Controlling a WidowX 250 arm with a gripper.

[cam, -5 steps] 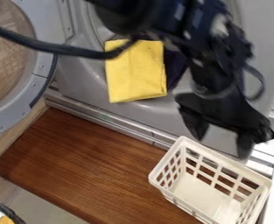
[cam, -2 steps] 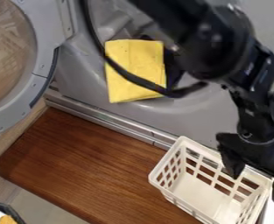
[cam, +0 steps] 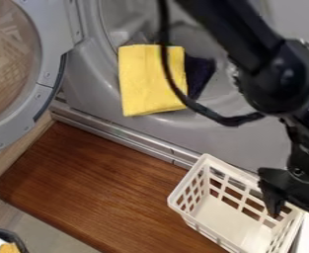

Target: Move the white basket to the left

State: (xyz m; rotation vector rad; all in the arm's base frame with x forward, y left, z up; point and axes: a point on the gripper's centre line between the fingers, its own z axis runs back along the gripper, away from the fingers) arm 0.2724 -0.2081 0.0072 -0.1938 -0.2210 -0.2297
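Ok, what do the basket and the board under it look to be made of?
White basket: probably molded plastic, smooth with a slight sheen, judging by its even lattice walls and rounded rim. Board: wood or wood-look laminate, reddish-brown and satiny, showing streaky grain.

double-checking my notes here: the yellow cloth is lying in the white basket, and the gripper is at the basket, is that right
The cloth's place is wrong: the camera view shows the yellow cloth on the grey machine, not in the white basket. The gripper is at the basket.
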